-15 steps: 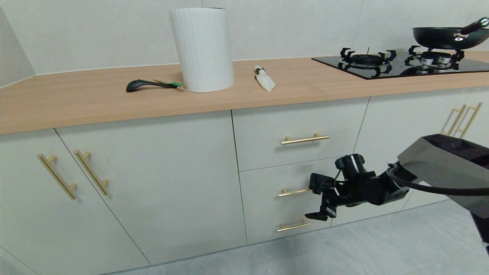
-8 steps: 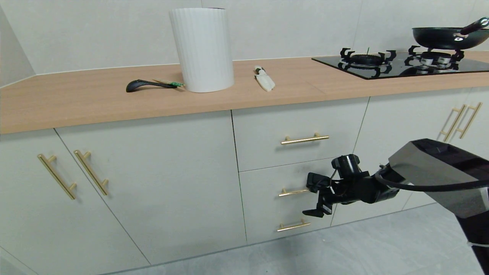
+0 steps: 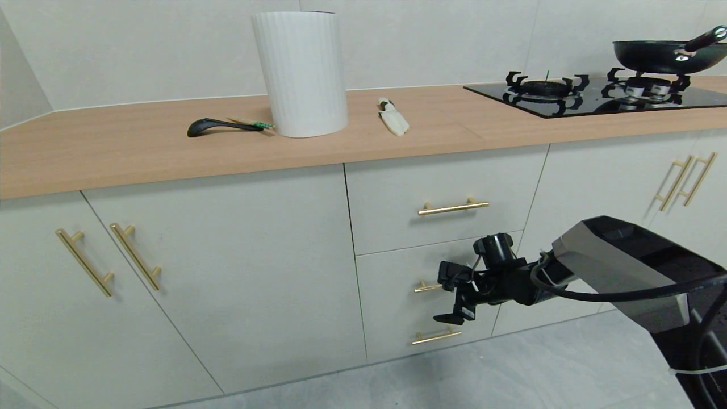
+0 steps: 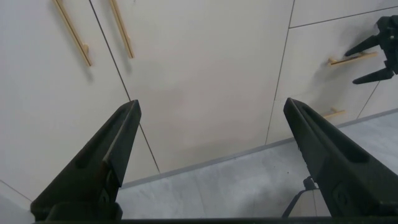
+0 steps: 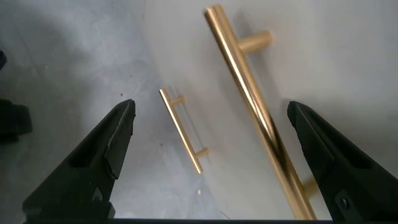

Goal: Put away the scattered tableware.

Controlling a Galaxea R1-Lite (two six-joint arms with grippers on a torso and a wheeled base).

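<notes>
The tableware, a black spoon [image 3: 218,126] and a white utensil [image 3: 393,119], lies on the worktop [image 3: 113,153], well above the right gripper [image 3: 445,295]. The gripper gapes wide and empty, with 1 jaw above and 1 below the horizontal drawer handle [image 3: 426,287] just ahead.

Black pan [image 3: 647,55] on gas hob [image 3: 568,103]; gold drawer handle [image 3: 452,207].
</notes>
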